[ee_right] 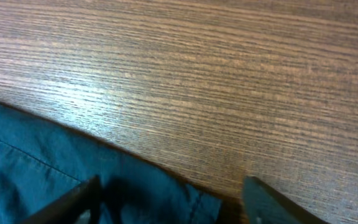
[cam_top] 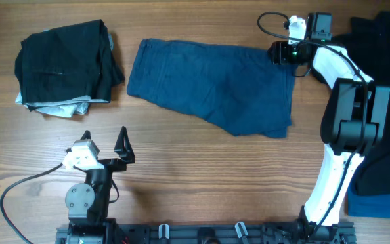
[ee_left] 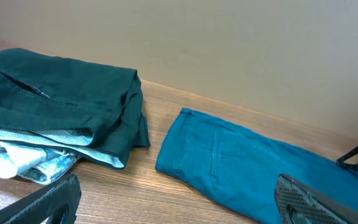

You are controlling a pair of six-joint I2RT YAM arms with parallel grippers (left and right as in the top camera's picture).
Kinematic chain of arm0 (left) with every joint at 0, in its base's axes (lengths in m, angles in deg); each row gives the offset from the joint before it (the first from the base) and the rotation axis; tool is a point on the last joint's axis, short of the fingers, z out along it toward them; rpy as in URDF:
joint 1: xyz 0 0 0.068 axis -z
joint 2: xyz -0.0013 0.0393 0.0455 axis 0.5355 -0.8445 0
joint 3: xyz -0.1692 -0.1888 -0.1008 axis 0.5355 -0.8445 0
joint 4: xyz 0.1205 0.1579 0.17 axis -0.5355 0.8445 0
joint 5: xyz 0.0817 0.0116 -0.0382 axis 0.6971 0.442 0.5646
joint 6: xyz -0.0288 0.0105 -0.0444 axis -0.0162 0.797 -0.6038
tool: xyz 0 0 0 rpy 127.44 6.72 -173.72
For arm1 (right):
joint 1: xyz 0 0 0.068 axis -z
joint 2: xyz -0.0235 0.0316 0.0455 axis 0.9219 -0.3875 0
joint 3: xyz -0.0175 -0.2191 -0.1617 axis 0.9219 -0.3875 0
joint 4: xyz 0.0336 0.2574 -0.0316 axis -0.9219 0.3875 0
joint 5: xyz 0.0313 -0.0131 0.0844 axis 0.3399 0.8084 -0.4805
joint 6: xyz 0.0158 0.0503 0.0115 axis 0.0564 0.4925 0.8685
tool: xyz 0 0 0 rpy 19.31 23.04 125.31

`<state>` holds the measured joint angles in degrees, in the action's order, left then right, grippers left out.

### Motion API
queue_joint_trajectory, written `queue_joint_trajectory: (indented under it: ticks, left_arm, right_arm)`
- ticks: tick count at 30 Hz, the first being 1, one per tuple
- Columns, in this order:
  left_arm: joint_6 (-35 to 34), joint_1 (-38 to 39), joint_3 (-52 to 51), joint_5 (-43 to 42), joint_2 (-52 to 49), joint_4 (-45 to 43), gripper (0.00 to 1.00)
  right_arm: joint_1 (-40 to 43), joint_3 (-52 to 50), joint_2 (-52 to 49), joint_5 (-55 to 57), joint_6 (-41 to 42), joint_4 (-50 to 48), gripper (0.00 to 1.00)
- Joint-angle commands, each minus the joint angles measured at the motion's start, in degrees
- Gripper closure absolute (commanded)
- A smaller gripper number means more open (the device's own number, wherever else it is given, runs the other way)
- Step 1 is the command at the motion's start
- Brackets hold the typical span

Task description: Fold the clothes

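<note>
— Wood-grain brown table (cam_top: 202,169) shows in every view. Where are the clothes to fold?

— One pair of mid-blue denim shorts (cam_top: 215,85) lies spread flat. One corner of it sits directly under the right gripper (cam_top: 284,53), and the rest stretches away from that gripper towards the other arm. From the left gripper (cam_top: 105,139) the shorts are ahead and off to its right, well apart.

— Are the grippers holding anything?

— No. In the right wrist view the right gripper's fingers (ee_right: 73,202) stand apart with the hemmed corner between them, not pinched. The left gripper is spread wide over bare wood and holds nothing.

— How will the denim handle?

— I'd judge it soft but thick: it will drape and drag rather than slide, and won't tear. A hemmed corner or the waistband is the best hold, since the doubled cloth gives the pads something to bite.

— What else can you count?

— One rumpled black garment with pale trim (cam_top: 63,61), ahead-left of the left gripper. One black polo shirt with a small white logo (cam_top: 384,47), beside the right gripper on its outer side. One folded blue cloth (cam_top: 381,203), behind that arm. Two grippers.
</note>
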<state>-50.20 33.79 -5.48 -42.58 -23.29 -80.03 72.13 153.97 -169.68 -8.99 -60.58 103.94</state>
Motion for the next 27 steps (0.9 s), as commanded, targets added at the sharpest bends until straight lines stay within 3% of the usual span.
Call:
queue_joint_trajectory:
  ticks: [1, 5, 10, 11, 17, 27]
  left_arm:
    - [1.33, 0.24, -0.33, 0.57, 0.39, -0.15, 0.00]
    - [1.33, 0.24, -0.33, 0.55, 0.39, -0.15, 0.00]
    - [1.33, 0.24, -0.33, 0.55, 0.39, -0.15, 0.00]
    - [1.33, 0.24, -0.33, 0.55, 0.39, -0.15, 0.00]
    - [1.31, 0.24, -0.33, 0.57, 0.39, -0.15, 0.00]
    - [1.33, 0.24, -0.33, 0.57, 0.39, -0.15, 0.00]
  right_arm:
    - [-0.13, -0.09, -2.23, -1.14, -0.17, 0.22, 0.44]
    - [-0.13, 0.02, -1.73, -1.62, 3.98, 0.07, 0.66]
    - [-0.13, 0.04, 0.50, -3.50, 3.98, -0.28, 0.85]
    - [-0.13, 0.07, 1.22, -3.48, 3.89, -0.31, 0.94]
    - [-0.13, 0.07, 7.39, -4.57, 3.96, 1.79, 0.96]
    - [-0.22, 0.07, 18.25, -11.30, 2.21, 23.06, 0.96]
